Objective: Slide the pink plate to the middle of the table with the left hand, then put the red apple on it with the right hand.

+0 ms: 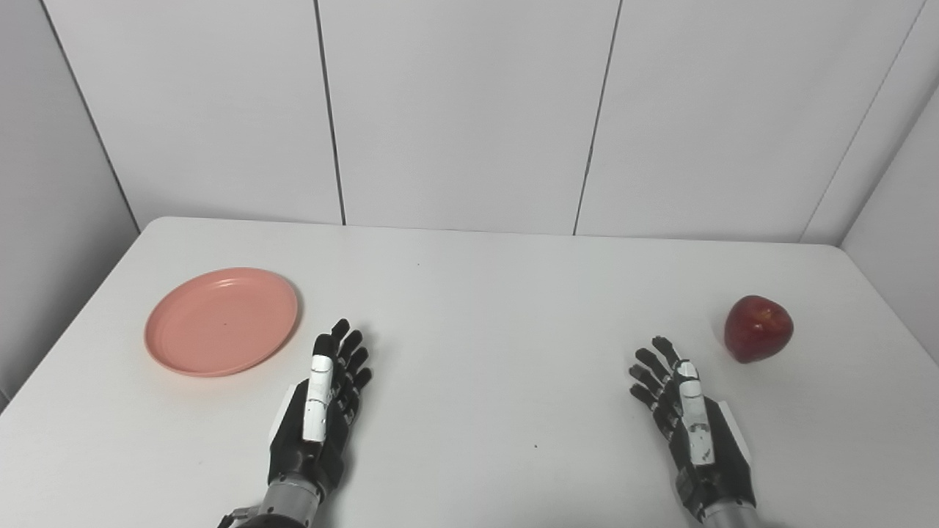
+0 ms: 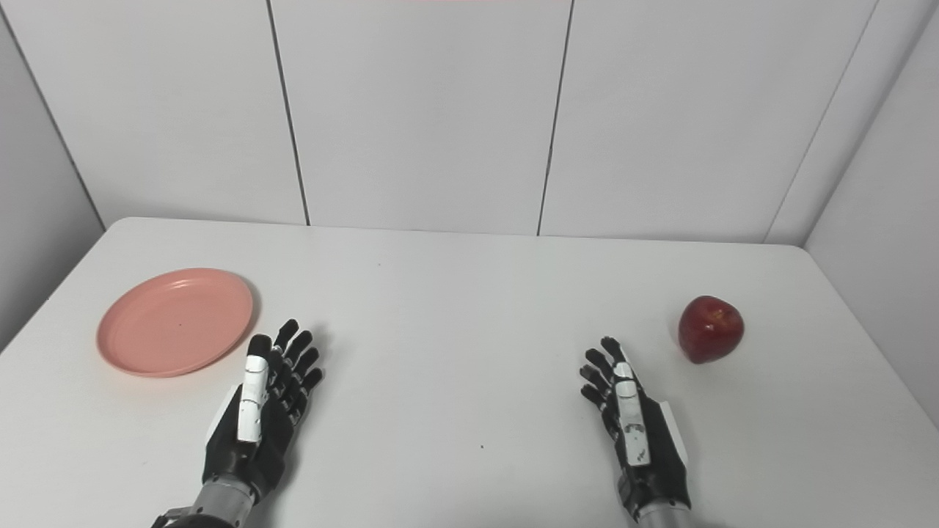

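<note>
- The plate point(image 1: 221, 321), a shallow round dish of matte salmon pink with a low raised rim, lies flat and empty at about 9 o'clock on the white table point(image 1: 484, 308), near the table's left edge.
- The apple point(image 1: 758, 328), deep red with a few yellowish flecks near its dimpled top, sits at 3 o'clock, near the right edge and well apart from the plate.
- The left hand point(image 1: 323, 407) rests at 7 o'clock, fingers outstretched and a little spread, holding nothing; its fingertips are just beside the plate's near-right rim, not touching it.
- The right hand point(image 1: 686, 418) rests at 5 o'clock, likewise spread wide and empty, fingers pointing toward 11 o'clock, the apple near it toward 1 o'clock.
- The table's middle between the two hands is bare white surface, and the stretch from plate to centre is unobstructed.
- Pale grey wall panels point(image 1: 469, 110) with dark seams close in the far edge; angled side walls flank the left and right edges.
</note>
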Robot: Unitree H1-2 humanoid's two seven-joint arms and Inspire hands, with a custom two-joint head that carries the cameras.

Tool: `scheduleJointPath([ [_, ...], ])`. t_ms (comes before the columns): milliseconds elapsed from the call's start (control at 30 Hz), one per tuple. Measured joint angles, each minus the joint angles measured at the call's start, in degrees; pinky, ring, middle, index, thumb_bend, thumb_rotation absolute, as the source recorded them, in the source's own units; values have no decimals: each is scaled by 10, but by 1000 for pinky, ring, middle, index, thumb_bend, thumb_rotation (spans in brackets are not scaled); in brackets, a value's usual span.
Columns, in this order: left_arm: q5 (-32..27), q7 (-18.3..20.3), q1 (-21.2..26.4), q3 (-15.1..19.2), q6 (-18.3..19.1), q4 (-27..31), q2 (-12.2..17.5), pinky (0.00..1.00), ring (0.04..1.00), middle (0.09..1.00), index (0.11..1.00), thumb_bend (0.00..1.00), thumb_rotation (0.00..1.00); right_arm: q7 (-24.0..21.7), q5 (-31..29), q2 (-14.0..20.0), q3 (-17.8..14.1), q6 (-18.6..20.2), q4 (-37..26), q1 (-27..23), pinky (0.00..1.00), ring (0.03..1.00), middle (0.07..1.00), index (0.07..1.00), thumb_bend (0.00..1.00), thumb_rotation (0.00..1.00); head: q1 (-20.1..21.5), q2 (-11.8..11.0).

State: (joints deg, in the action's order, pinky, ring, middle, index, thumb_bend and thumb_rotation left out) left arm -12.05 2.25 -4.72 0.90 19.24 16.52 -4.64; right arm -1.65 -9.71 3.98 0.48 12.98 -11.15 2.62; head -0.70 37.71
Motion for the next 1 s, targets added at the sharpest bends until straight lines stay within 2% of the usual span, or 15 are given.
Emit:
scheduleJointPath([
  [567,0,0,0,-1,1,6,0,1000,1000,1000,1000,817,912,-1,0,1,2,0,0,0,872,885,900,946,892,1000,-5,-4],
  [633,1,0,0,-1,1,5,0,1000,1000,994,1000,821,911,-3,0,3,2,-2,1,0,874,889,906,952,885,1000,-27,-17],
  [700,2,0,0,-3,1,4,-1,1000,995,988,996,819,908,-5,-1,5,2,-5,3,1,879,893,910,952,881,1000,-27,-17],
  [867,16,-4,0,-15,-2,-12,-7,1000,978,971,982,809,892,-24,-14,14,-6,-17,14,0,899,898,917,954,882,1000,-71,-36],
  [1000,34,-16,0,-30,-26,-26,-11,1000,975,968,977,814,889,-48,-28,27,-13,-38,31,-1,908,907,925,961,882,1000,-111,-59],
])
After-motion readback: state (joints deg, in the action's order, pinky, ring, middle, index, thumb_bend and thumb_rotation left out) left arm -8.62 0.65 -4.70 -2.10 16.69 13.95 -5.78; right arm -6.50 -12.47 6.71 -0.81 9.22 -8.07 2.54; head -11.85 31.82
